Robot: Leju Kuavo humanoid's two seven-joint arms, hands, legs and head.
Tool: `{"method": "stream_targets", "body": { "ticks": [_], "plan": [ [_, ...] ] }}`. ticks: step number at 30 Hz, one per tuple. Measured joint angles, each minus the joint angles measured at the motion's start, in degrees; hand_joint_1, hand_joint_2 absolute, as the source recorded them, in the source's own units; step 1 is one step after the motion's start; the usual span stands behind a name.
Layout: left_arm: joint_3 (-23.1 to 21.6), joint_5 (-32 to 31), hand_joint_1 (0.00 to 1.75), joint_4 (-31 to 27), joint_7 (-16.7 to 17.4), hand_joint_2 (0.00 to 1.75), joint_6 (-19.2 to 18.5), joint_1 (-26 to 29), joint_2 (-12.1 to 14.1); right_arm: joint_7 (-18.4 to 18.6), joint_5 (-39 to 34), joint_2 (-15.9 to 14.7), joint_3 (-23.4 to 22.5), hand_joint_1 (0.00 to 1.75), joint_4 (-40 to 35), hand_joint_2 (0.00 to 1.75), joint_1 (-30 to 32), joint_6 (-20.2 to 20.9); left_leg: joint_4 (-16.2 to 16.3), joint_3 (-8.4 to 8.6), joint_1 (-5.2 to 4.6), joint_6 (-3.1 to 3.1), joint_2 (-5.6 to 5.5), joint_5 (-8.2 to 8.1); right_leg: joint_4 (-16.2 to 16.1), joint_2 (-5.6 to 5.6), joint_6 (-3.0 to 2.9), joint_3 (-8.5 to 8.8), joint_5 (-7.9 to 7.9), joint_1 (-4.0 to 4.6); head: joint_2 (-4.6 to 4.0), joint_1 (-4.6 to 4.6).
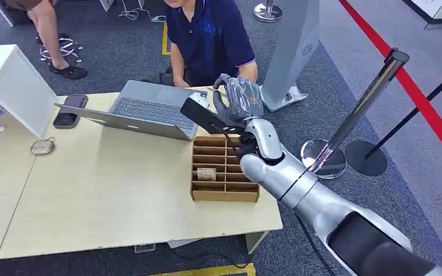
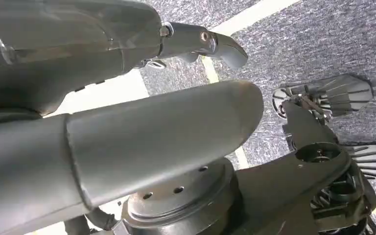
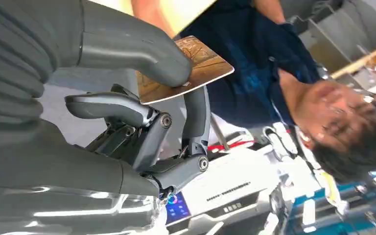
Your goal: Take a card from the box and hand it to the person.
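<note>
My right hand (image 1: 239,99) is raised above the far end of the cardboard box (image 1: 224,192), close in front of the person in a dark blue shirt (image 1: 210,40). In the right wrist view the hand (image 3: 127,112) pinches a brown patterned card (image 3: 200,66) between the thumb and a finger, and the card's free end points toward the person (image 3: 254,63). The box has several compartments, and one other card (image 1: 206,173) stands in a slot on its left side. My left hand (image 2: 152,122) hangs over carpet, fingers apart and holding nothing.
An open laptop (image 1: 144,112) lies on the wooden table (image 1: 103,190) just left of the box. A phone (image 1: 71,110) and a white box (image 1: 17,86) are further left. Stanchion posts (image 1: 357,115) with round bases stand on the carpet to the right. Another person's legs (image 1: 49,34) are at the back left.
</note>
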Motion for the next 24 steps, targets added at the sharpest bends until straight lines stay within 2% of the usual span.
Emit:
{"method": "stream_targets", "body": {
  "ticks": [10,24],
  "plan": [
    [-0.3,-0.3,0.0,0.0,0.5,0.0,-0.3,-0.9,-0.5,-3.5,-6.3,2.5,0.0,1.62,10.9,1.75,-1.4,0.7,0.0,0.01,0.0,0.0,0.0,0.0,0.0,0.01,0.0,0.0,0.0,0.0,0.0,-0.02],
    [-0.8,-0.7,0.0,0.0,0.7,0.0,-0.7,-1.3,-0.9,-3.6,-6.9,4.0,0.0,1.61,19.9,1.75,-1.4,-0.1,0.0,0.01,0.0,0.0,0.02,0.0,0.0,0.02,0.0,-0.03,0.0,0.0,0.0,-0.02]
  ]
}}
